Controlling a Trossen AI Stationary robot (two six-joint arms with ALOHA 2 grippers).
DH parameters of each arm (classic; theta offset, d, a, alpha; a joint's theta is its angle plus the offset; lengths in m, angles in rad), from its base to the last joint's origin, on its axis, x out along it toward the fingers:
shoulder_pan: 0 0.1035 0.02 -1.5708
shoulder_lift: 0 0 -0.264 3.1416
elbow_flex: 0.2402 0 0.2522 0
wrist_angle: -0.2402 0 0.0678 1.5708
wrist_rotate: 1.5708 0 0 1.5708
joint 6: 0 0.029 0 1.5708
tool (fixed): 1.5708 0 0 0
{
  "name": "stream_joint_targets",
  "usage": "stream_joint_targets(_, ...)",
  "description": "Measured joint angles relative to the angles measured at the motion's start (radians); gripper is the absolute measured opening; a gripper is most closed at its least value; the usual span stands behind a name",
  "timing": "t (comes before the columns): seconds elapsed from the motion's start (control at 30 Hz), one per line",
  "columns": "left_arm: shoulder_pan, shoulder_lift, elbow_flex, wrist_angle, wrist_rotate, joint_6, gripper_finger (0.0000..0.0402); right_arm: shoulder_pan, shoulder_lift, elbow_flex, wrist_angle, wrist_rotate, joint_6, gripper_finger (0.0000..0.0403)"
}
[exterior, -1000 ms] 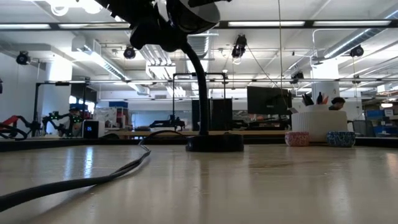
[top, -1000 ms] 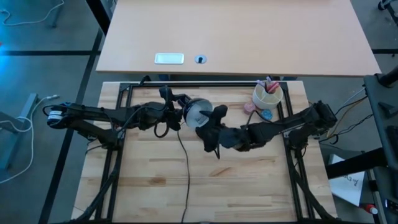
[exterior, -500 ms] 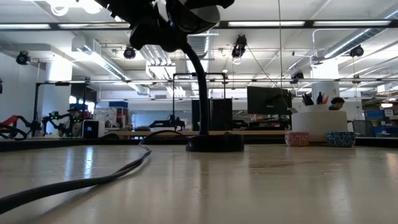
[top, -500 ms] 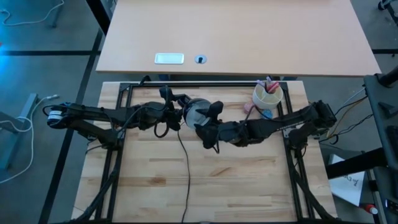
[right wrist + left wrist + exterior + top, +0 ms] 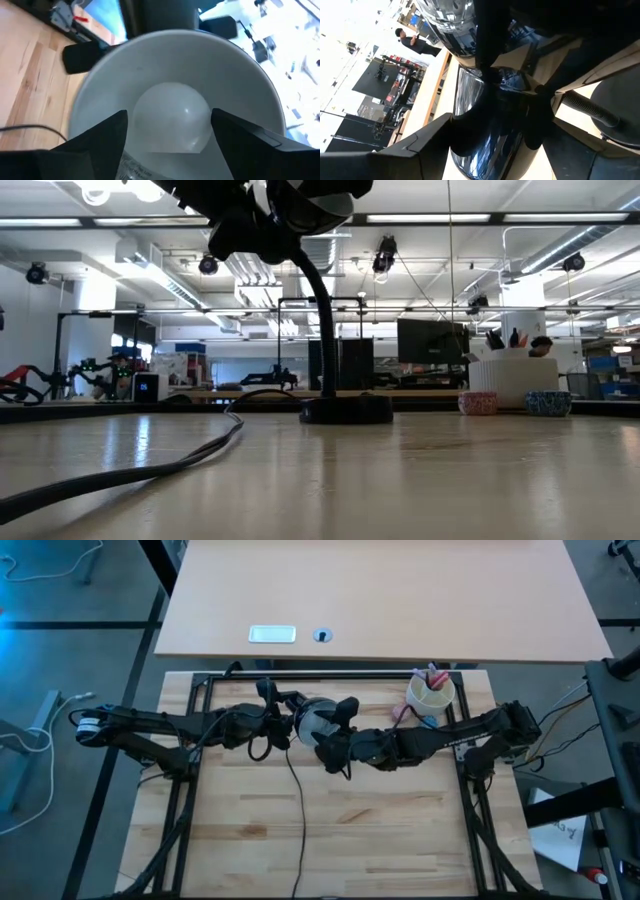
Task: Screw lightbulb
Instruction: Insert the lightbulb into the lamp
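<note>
The cord (image 5: 150, 470) snakes across the table (image 5: 400, 840) to the lamp (image 5: 320, 310). Up at its shade (image 5: 100, 105), the right gripper (image 5: 170, 145) grasps the lightbulb (image 5: 172, 117) — fingers (image 5: 100, 135) either side, bulb inside the shade. The left gripper (image 5: 268, 727) sits against the shade's back — clenched or released, I can't tell.

A robotics lab: strip-lit open ceiling (image 5: 470, 220), benches carrying other robot arms (image 5: 95, 375), monitors (image 5: 432, 340), and a framed wooden worktable (image 5: 330, 830).
</note>
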Motion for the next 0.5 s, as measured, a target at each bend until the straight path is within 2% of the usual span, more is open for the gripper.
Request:
stream_joint_targets(0.23,0.000,0.000,-0.001,0.006,0.003,0.003,0.0263,-0.012,0.000,0.000,0.002,-0.003,0.063,0.0263)
stream_joint_targets(0.5,0.000,0.001,-0.002,0.020,0.003,0.002,0.0263,-0.014,0.000,0.000,0.005,0.001,0.267,0.0256)
